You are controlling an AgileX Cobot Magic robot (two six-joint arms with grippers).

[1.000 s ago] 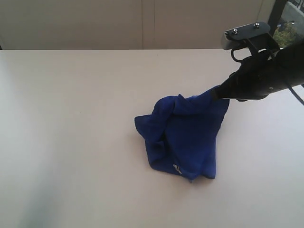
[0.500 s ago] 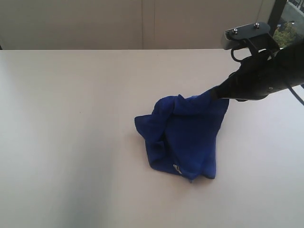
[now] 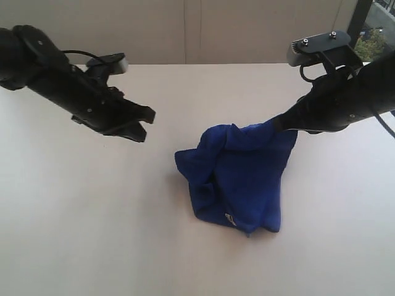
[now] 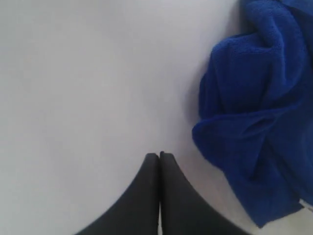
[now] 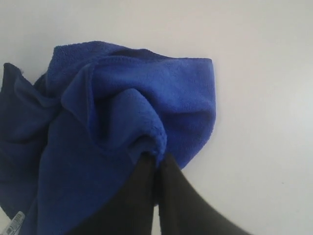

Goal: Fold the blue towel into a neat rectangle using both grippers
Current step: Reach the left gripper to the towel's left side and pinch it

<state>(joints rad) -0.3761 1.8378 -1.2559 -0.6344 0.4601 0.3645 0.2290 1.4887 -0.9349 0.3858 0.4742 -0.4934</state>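
Right gripper [image 5: 156,160]: pinches one edge of the blue towel [image 3: 241,179] and holds it up, likely so the cloth can be pulled out flat.
Left gripper [image 4: 160,156]: pressed together and holding nothing. It hangs over the table [image 3: 92,234] beside the towel, maybe to take another corner.
Where it lies: a crumpled heap in the middle of the table, not folded yet.

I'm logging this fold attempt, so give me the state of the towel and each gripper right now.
Towel: crumpled in a heap on the table, one corner lifted, not yet folded.
Right gripper: shut on the towel's raised corner.
Left gripper: shut, empty, beside the towel without touching it.
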